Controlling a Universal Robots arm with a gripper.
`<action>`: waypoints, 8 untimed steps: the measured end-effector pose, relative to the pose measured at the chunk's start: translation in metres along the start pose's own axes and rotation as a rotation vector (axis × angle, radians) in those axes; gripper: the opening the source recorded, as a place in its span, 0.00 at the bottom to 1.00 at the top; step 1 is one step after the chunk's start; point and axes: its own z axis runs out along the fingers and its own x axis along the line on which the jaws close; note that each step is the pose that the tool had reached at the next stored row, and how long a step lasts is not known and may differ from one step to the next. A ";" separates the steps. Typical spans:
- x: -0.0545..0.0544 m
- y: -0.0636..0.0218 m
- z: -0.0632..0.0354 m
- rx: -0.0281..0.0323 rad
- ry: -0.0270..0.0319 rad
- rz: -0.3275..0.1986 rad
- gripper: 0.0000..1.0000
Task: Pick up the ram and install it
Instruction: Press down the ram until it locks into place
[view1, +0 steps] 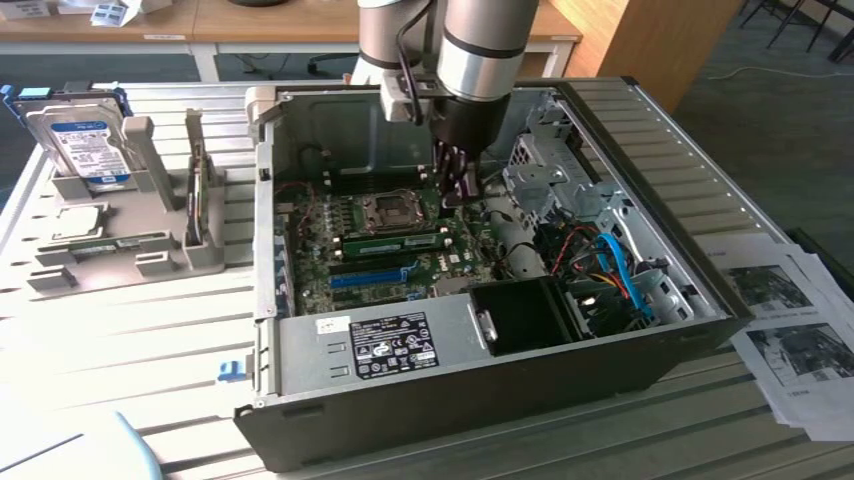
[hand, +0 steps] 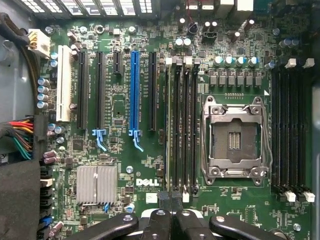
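The ram (view1: 395, 243), a long green stick with a white label, stands on edge in a motherboard slot beside the CPU socket (view1: 394, 208) inside the open computer case (view1: 441, 420). In the wrist view the ram (hand: 169, 130) appears edge-on as a thin line in the slot nearest the blue slot (hand: 134, 90). My gripper (view1: 461, 195) hangs inside the case, above one end of the stick. Its fingertips (hand: 171, 199) are pressed together, in line with that slot, with nothing between them. Whether they touch the ram I cannot tell.
A silver drive cage (view1: 547, 160) and a bundle of coloured cables (view1: 607, 265) crowd the case on the exterior view's right. A black fan box (view1: 534, 315) sits nearer. Outside, a grey rack (view1: 120, 250) holds a hard drive (view1: 83, 145); papers (view1: 787, 320) lie on the table.
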 end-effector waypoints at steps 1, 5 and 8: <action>0.000 0.0000 0.0007 0.0000 0.0000 0.000 0.09; 0.000 -0.0001 0.0033 0.0000 0.0000 0.000 0.09; 0.000 -0.0002 0.0056 0.0000 0.0000 0.000 0.09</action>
